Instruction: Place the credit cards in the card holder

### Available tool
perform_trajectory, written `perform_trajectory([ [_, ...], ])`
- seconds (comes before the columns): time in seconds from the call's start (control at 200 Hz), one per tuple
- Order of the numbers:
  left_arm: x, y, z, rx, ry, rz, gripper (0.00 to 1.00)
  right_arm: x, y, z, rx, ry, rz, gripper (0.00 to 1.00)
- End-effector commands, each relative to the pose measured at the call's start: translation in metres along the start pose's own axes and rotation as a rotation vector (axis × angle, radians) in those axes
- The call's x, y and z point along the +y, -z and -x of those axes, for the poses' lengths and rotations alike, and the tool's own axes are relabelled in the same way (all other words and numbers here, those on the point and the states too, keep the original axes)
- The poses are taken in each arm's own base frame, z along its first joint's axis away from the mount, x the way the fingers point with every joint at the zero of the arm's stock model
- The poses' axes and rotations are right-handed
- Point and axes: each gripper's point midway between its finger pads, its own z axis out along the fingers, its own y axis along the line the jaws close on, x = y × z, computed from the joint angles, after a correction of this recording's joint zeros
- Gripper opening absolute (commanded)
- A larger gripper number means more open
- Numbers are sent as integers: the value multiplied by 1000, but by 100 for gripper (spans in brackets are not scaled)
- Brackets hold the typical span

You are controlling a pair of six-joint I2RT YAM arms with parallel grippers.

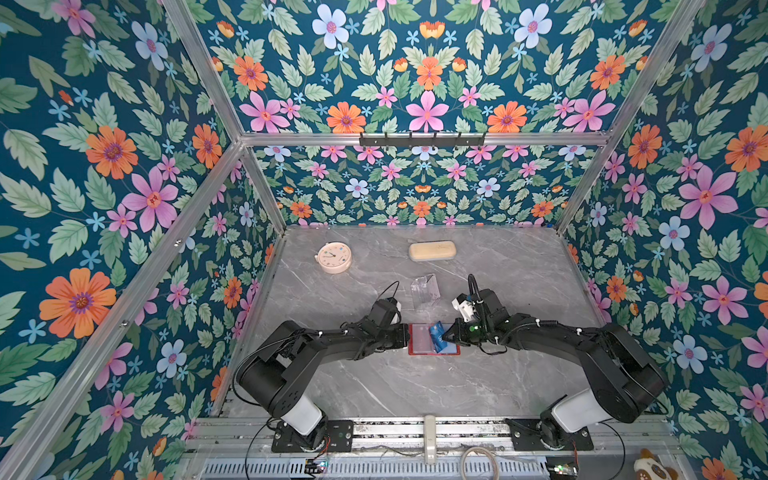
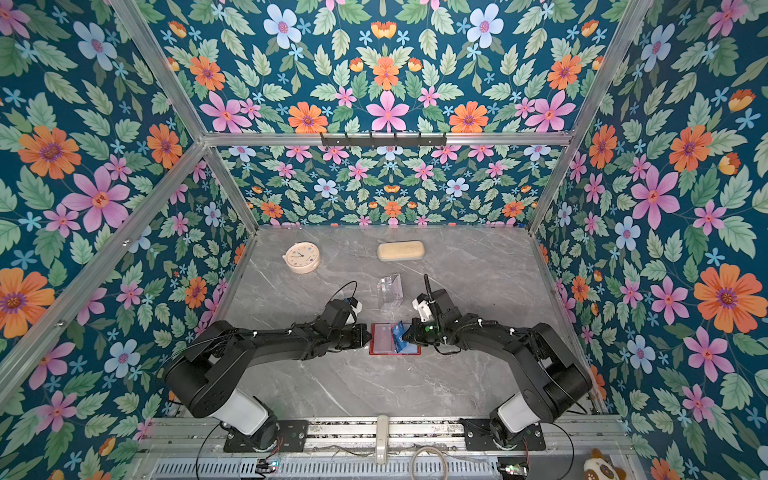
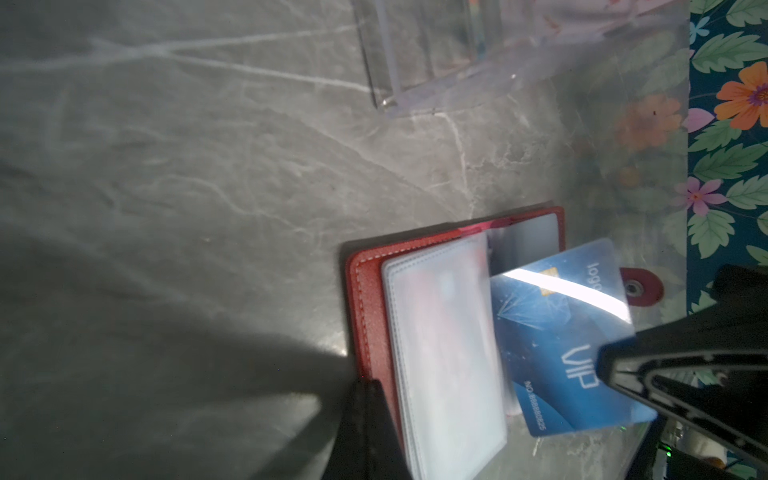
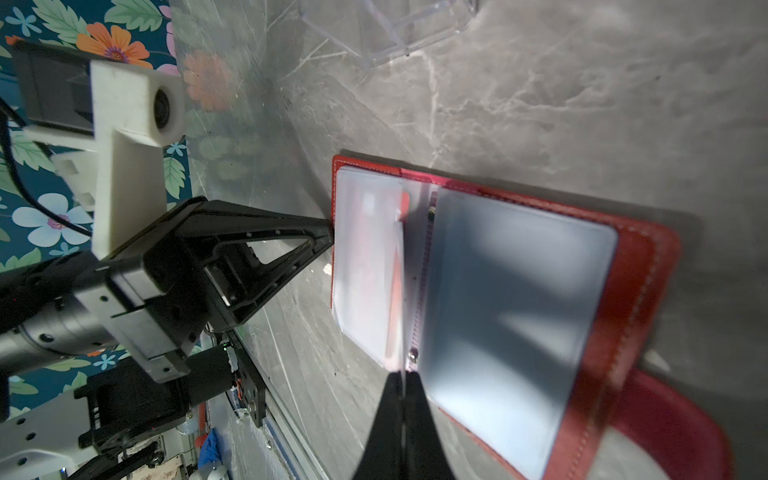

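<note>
Grey marble-patterned tabletop (image 1: pixel 374 382), with the task's parts gathered between the two arms near its front edge.

Red leather-look booklet card holder (image 1: pixel 420 338) lies open and flat. Its spine runs from front to back of the table, and clear plastic sleeves fan to either side.

Blue plastic credit card with white "VIP" lettering (image 3: pixel 561 353) stands tilted over the right-hand page. Its long axis runs roughly along the spine, slightly skewed. Its lower long edge sits down by the spine, tucked partly behind the raised left-hand sleeves.

Right gripper (image 4: pixel 402 386) is clamped on the card's outer edge, so the spine lies to its left, just past the card.

Left gripper (image 4: pixel 330 235) has its jaws closed. Its tips touch the outer edge of the left cover, and whether the cover is pinched between them cannot be told.

The right arm is the nearer one and carries the card. Seating the card probably depends on squaring its lower edge to a sleeve mouth. Which side of the sleeves is open cannot be read.

No other card is visible on the table.
</note>
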Motion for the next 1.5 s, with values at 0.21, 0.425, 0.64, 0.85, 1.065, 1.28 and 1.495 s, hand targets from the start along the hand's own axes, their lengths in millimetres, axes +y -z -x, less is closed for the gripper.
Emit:
perform_trajectory([
  [0.21,4,-2,-14,36,19,18,0,3,-7,4,-26,-10,45,0],
  [0.425,6,-2,-19,41,24,23,0,-2,-11,4,-41,-30,55,0],
  [0.64,7,-2,-22,46,24,26,0,-7,-13,5,-56,-40,41,0],
  [0.85,8,-3,-23,50,23,28,0,-13,-15,4,-59,-47,27,0],
  [1.065,9,-3,-25,52,28,35,0,-16,-18,2,-53,-60,27,0],
  [1.28,11,-3,-24,46,30,45,0,-16,-19,-3,-44,-61,19,6],
  [1.495,11,-4,-24,49,30,45,0,-17,-14,-3,-50,-43,-28,32],
])
